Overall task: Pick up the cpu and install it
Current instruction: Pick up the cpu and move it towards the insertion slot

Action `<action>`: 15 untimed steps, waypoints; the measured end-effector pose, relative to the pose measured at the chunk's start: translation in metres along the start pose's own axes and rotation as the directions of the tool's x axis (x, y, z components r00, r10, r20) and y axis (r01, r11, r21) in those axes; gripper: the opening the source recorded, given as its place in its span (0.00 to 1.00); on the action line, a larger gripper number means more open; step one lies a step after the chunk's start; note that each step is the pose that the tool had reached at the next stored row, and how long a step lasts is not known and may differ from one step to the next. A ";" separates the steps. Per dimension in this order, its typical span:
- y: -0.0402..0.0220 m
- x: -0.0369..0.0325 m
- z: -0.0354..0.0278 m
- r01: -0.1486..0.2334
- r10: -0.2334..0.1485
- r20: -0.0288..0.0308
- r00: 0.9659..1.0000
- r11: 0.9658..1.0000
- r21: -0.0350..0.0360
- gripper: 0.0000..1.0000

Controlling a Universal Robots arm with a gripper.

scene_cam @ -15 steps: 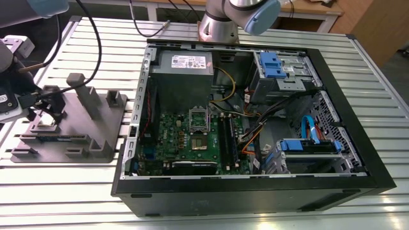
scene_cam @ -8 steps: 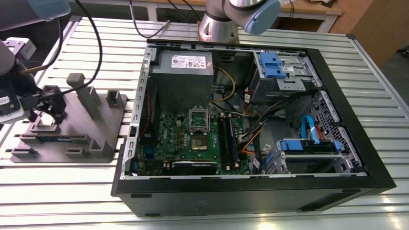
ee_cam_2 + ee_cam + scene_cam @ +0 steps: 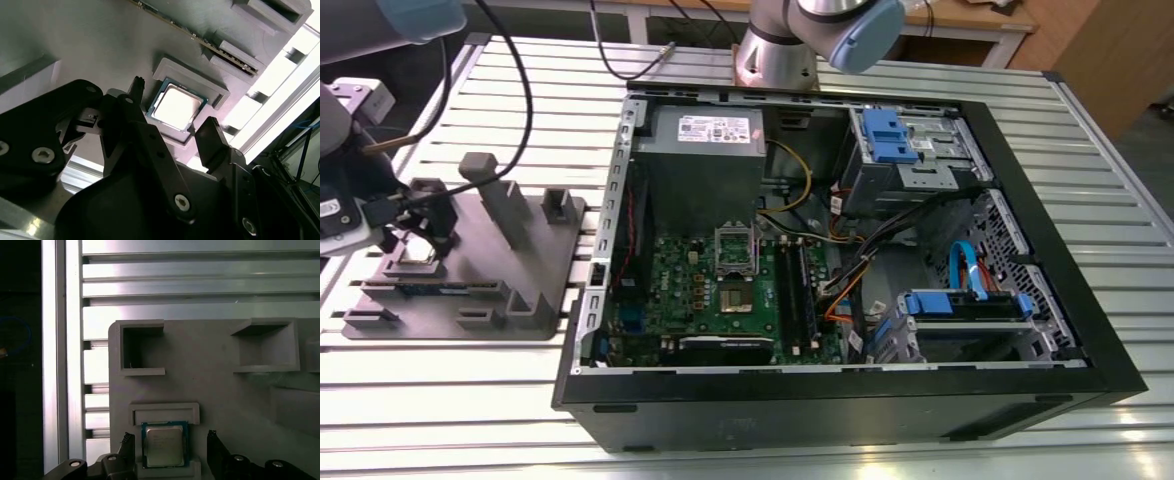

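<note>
Toward the exterior view's left, one cpu [image 3: 164, 444] is seated flat in a shallow square recess of the single grey tray [image 3: 520, 290], which is laid on the slatted metal table [image 3: 454, 400]. The gripper [image 3: 414, 250] is held over the chip, its two fingers [image 3: 212, 447] spread apart, one on each side, with nothing clasped. Two deeper box pockets [image 3: 141, 347] are seen in the tray in the first wrist view. One opened computer case [image 3: 854, 395] is set just beside the tray, on the exterior view's right.
</note>
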State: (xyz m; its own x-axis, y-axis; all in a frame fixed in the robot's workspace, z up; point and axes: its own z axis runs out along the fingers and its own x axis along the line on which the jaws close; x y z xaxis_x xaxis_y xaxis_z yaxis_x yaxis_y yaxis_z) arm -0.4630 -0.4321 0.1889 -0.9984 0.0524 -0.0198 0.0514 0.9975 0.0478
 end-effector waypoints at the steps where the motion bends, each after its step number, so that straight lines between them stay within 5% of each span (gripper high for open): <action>1: 0.0007 0.0009 0.0005 0.000 0.000 0.000 1.000 1.000 0.000 0.68; 15: 0.0021 0.0021 0.0063 0.001 -0.001 0.000 1.000 1.000 0.000 0.68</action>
State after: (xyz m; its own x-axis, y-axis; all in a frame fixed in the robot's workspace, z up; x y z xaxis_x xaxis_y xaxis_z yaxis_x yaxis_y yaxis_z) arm -0.4648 -0.4297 0.1827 -0.9985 0.0518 -0.0197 0.0508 0.9976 0.0479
